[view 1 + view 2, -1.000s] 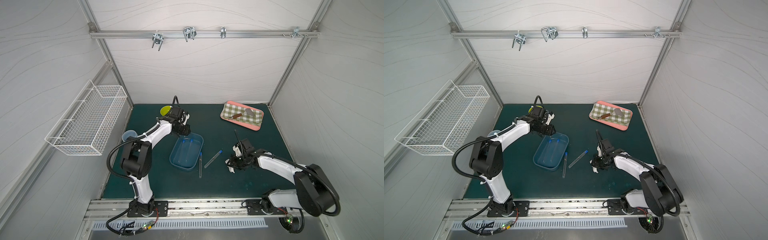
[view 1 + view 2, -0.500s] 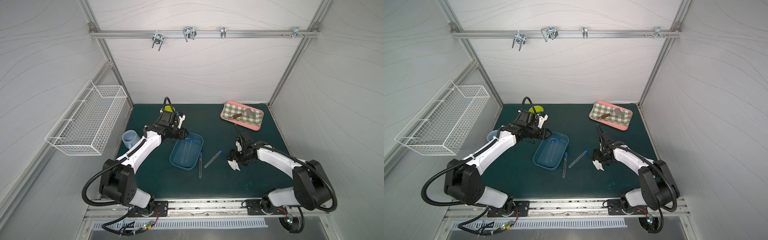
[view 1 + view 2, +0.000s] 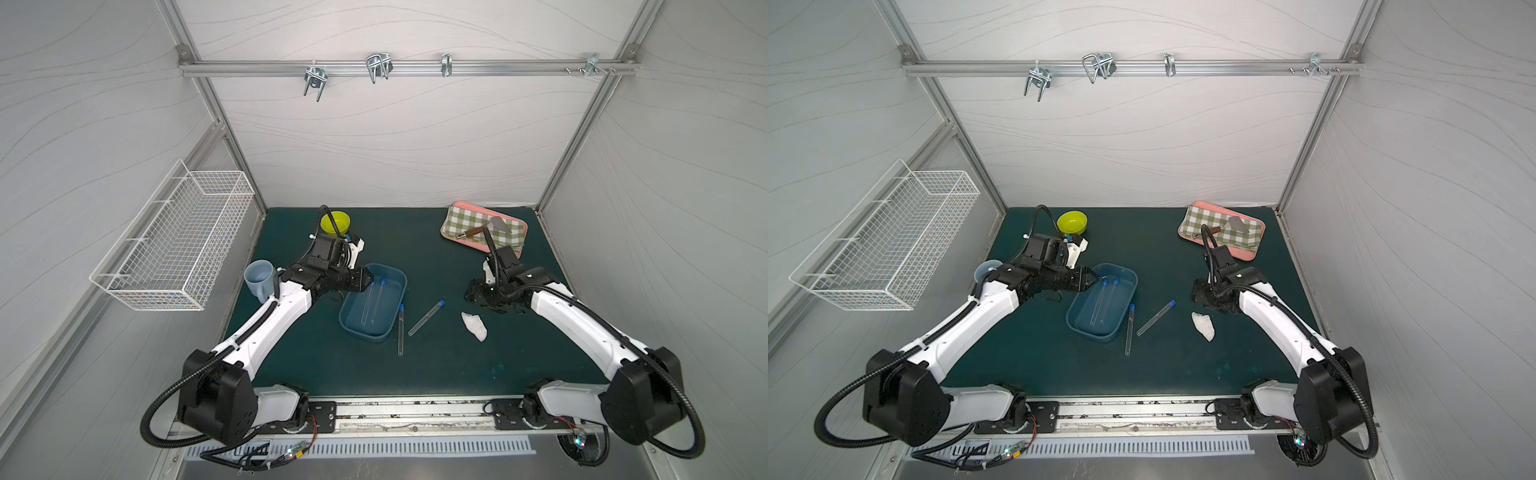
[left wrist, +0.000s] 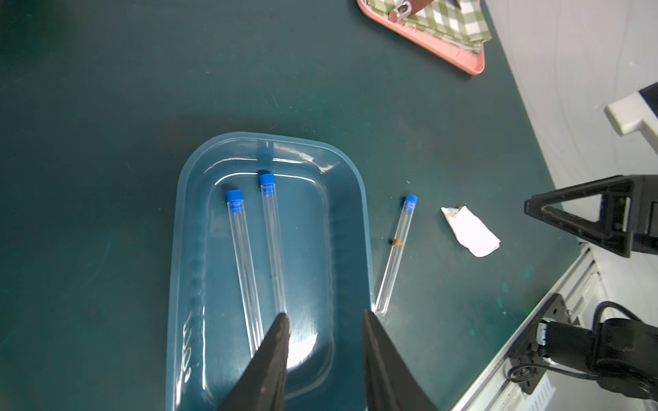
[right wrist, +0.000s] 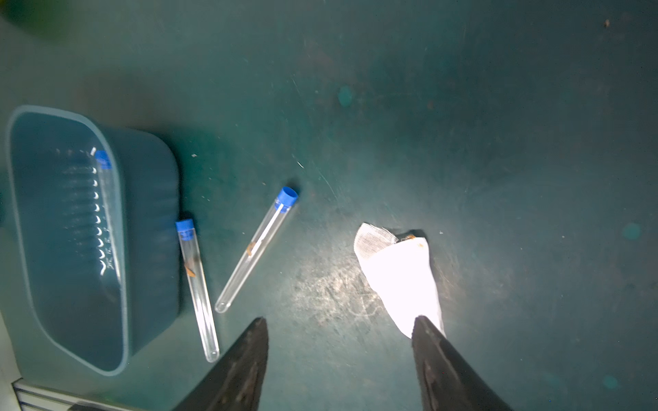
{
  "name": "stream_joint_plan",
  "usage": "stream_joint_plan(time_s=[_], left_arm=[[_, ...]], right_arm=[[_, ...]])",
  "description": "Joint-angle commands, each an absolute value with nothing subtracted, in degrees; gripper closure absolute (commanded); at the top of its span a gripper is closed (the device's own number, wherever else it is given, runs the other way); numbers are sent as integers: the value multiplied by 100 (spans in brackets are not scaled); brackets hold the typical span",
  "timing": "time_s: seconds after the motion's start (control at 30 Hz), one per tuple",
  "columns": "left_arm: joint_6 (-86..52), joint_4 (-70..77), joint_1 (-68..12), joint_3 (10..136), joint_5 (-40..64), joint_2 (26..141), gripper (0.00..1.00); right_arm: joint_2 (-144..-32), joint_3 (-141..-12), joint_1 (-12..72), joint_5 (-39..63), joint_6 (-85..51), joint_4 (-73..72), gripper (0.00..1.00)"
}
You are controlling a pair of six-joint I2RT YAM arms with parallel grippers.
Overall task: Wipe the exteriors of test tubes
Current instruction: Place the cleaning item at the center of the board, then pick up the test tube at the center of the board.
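Test tubes lie flat in two pairs, all four with their blue caps toward the far side; two rest side by side on the floor of the blue tray [image 4: 313, 231], one [image 4: 245, 270] just left of the other [image 4: 273, 249]; neither shows a mark in the left wrist view, so I judge the tray is where finished ones go; the other two lie on the green mat [image 3: 457, 374] right of the tray, one [image 5: 197, 284] just beside the tray wall and parallel to it, the next [image 5: 256, 249] tilted, with its cap further right; each carries an orange-brown smear at mid-length, so they probably wait in the open where an arm can reach them; a white wipe [image 3: 473, 326] lies crumpled on the mat to the right of the tilted tube, apart from it, with a small brown stain at its far end; the left gripper [image 4: 324, 315] hangs above the tray, jaws slightly apart with nothing between them; the right gripper [image 5: 340, 319] hovers over the mat with its jaws wide and empty; one finger overlaps the wipe's end in the right wrist view, but I cannot tell whether it touches; the next step, I judge, is picking up the tilted tube.
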State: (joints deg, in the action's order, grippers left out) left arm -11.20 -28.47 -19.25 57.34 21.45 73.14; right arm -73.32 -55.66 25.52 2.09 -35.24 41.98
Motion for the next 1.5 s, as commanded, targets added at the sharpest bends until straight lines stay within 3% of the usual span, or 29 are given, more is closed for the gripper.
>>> stream_joint_plan(time_s=[0.0, 0.3, 0.57, 0.9, 1.47], left_arm=[[-1347, -2590, -1942, 5531, 2317, 6965, 63], [-1604, -2224, -1939, 4660, 2245, 6185, 63], [-1965, -1730, -1939, 4019, 2576, 5767, 62], [-2133, -1539, -1942, 4035, 2918, 5924, 63], [-2245, -1396, -1986, 3976, 3068, 5958, 63]], right_arm=[[-7770, -5746, 2859, 88, -4028, 4074, 36], [-9348, -6464, 3812, -399, -5159, 3846, 39], [-10109, -6802, 3938, -460, -5491, 3969, 43], [-10865, -7511, 4079, -684, -5486, 4491, 50], [-11164, -7410, 4043, -565, -5581, 4276, 64]])
